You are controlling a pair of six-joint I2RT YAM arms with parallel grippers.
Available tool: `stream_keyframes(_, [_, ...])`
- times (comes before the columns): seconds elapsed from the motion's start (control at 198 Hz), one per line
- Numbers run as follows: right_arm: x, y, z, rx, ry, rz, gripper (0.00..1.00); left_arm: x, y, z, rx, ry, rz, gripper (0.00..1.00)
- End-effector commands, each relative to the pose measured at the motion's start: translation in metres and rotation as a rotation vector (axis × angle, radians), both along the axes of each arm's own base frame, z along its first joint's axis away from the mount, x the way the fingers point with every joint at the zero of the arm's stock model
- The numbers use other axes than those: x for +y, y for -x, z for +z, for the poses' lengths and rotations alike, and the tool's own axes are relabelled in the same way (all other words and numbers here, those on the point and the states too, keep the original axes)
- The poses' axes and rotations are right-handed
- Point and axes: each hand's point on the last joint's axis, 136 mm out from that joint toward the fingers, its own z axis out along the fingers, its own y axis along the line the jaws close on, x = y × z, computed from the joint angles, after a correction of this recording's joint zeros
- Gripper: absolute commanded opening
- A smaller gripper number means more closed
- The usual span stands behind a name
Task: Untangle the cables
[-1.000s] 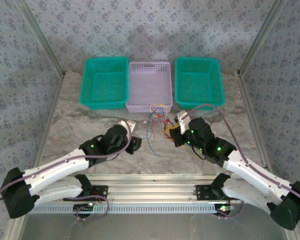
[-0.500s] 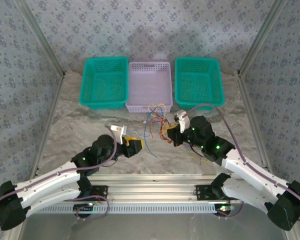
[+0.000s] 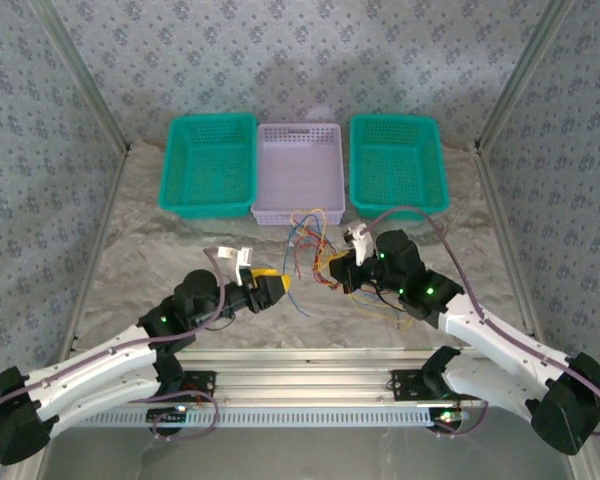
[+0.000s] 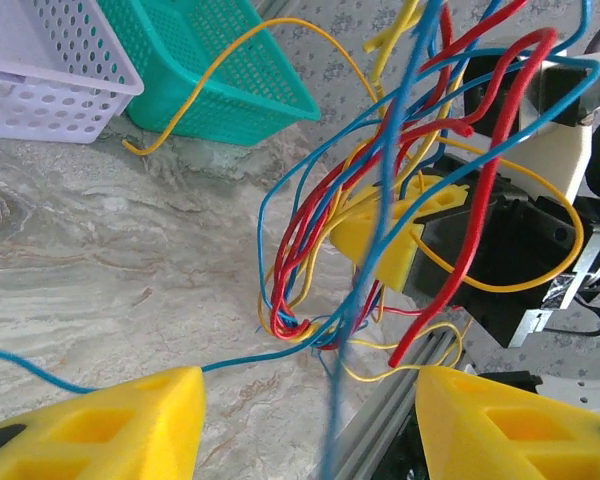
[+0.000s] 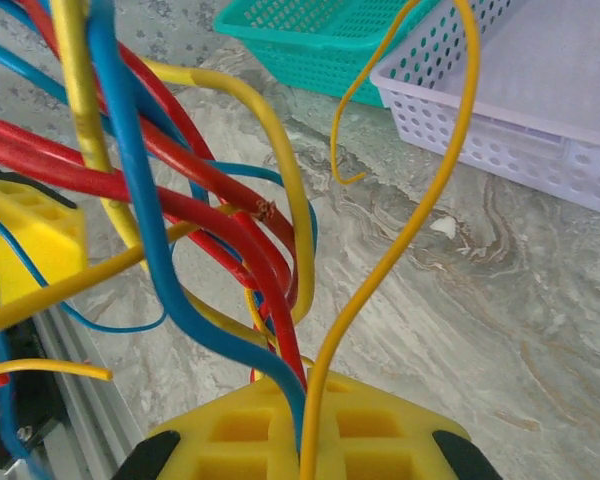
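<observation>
Currently cables (image 3: pixel 315 250) are bunching over the desk (image 3: pixel 160 270), 6 o'clock of white basket (image 3: pixel 298 214); right hand (image 3: pixel 334 270) is clamping them at 3 o'clock; left hand (image 3: pixel 278 286) is gaping apart at 9 o'clock.

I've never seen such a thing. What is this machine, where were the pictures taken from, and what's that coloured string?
Two robot arms are bolted at the near edge of a table. One picture looks down from above and behind them; the others come from a camera on each wrist, so the yellow wedges there are that arm's own fingers. On it stand two green baskets with a lilac basket between. The string is a tangle of thin red, blue and yellow cables. The right hand is shut on them; the left hand is open, a blue cable hanging between its fingers.
</observation>
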Motion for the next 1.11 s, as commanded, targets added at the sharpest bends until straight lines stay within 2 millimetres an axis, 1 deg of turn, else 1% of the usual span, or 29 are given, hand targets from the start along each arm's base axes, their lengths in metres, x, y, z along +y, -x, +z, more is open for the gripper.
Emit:
stream_keyframes(0.0, [0.007, 0.003, 0.007, 0.002, -0.048, 0.034, 0.00, -0.006, -0.001, 0.027, -0.036, 0.061, -0.013, 0.57])
stream_keyframes(0.202, [0.014, 0.006, 0.003, 0.022, -0.051, 0.066, 0.00, -0.010, -0.006, 0.029, -0.030, 0.062, -0.014, 0.55])
stream_keyframes(0.338, [0.015, 0.006, -0.001, 0.030, -0.042, 0.068, 0.00, -0.008, -0.008, 0.029, -0.024, 0.069, -0.004, 0.50])
stream_keyframes(0.358, [0.015, 0.007, -0.001, 0.032, -0.042, 0.070, 0.00, -0.008, -0.009, 0.029, -0.024, 0.073, -0.003, 0.48])
stream_keyframes(0.398, [0.015, 0.007, -0.003, 0.035, -0.036, 0.069, 0.00, -0.007, -0.009, 0.031, -0.025, 0.080, -0.004, 0.40])
stream_keyframes(0.484, [0.014, 0.006, -0.006, 0.038, -0.030, 0.061, 0.00, -0.008, -0.009, 0.033, -0.025, 0.087, -0.013, 0.14])
stream_keyframes(0.57, [0.014, 0.007, -0.009, 0.046, -0.023, 0.063, 0.00, -0.007, -0.010, 0.033, -0.018, 0.087, -0.008, 0.00])
stream_keyframes(0.696, [0.010, 0.005, -0.020, 0.062, 0.018, 0.046, 0.00, 0.000, -0.012, 0.035, -0.015, 0.088, 0.009, 0.00])
stream_keyframes(0.832, [0.000, 0.001, -0.037, 0.074, 0.088, -0.003, 0.00, 0.019, -0.015, 0.044, -0.031, 0.080, 0.065, 0.00])
stream_keyframes(0.948, [-0.018, -0.008, -0.063, 0.097, 0.192, -0.089, 0.00, 0.041, -0.016, 0.054, -0.055, 0.057, 0.123, 0.00])
stream_keyframes(1.054, [-0.034, -0.018, -0.087, 0.139, 0.289, -0.169, 0.00, 0.059, -0.014, 0.070, -0.092, 0.030, 0.160, 0.00])
stream_keyframes(1.104, [-0.039, -0.021, -0.097, 0.162, 0.320, -0.190, 0.00, 0.066, -0.013, 0.077, -0.110, 0.008, 0.179, 0.00])
